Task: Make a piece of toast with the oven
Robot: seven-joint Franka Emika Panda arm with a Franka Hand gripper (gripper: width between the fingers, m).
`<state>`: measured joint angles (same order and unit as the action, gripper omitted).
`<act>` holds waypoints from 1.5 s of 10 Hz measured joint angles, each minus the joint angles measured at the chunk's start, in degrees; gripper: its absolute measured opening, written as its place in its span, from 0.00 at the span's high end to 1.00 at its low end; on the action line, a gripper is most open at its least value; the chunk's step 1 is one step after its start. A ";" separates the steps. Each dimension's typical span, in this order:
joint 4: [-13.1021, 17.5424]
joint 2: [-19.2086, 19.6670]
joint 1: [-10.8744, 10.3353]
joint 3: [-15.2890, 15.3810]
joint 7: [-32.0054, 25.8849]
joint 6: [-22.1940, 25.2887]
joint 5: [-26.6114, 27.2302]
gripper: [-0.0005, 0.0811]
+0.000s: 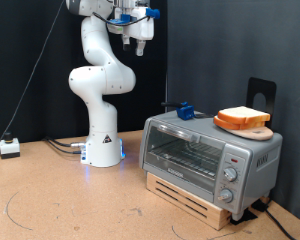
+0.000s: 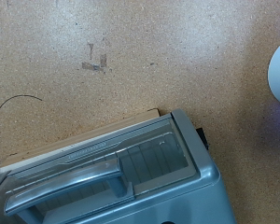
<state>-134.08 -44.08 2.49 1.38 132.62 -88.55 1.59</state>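
1. The gripper (image 1: 140, 40) is high up at the exterior view's top, well above the table (image 1: 50, 200) and well apart from the oven (image 1: 205, 152). It is small in this view, and the wrist view does not show the fingers, but they are spread apart. Nothing is seen between them.
2. The oven stands at the exterior view's right on a low wooden base (image 1: 185, 195). Its glass door is closed, and the wire rack is visible behind the glass. The knobs (image 1: 230, 172) are in a column at the door's right side.
3. Two stacked slices of toast (image 1: 242, 115) lie on a thicker wooden board (image 1: 245, 127), and the board rests on the oven's top, near its right edge. A small blue object (image 1: 184, 110) sits on the top toward the back left edge.
4. A black upright holder (image 1: 262, 93) stands behind the board, close to it.
5. The white arm base (image 1: 103, 150) stands on the table, to the left of the oven, with a gap between them.
6. The wide part of the table at the exterior view's left and bottom is open. Only a small white box (image 1: 10, 147) with cables lies near the left edge.
7. In the wrist view, the oven (image 2: 112, 177) is seen from above, with the brown table (image 2: 131, 56) around it.
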 joint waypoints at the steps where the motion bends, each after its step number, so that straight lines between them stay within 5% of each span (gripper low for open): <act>1: 0.00 -0.03 -0.33 0.00 -3.44 0.16 0.00 0.00; 5: -0.61 -1.53 -6.00 -2.91 -27.07 1.06 0.40 0.00; 6: -0.61 -1.53 -5.72 -2.77 -25.35 1.03 0.40 0.00; 8: -0.82 -1.65 -7.78 -4.97 -35.60 -0.49 3.51 0.00; 10: -1.77 -0.08 -10.96 -7.94 -49.18 -4.69 4.13 0.00; 12: -2.92 2.51 -12.01 -8.00 -59.14 -10.78 -1.01 0.00; 13: -2.92 2.42 -11.95 -8.21 -58.15 -10.23 0.49 0.00; 15: -2.91 1.30 -14.04 -12.16 -69.52 -7.79 5.58 0.00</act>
<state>-136.99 -42.79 -11.55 -10.78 63.10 -96.34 7.18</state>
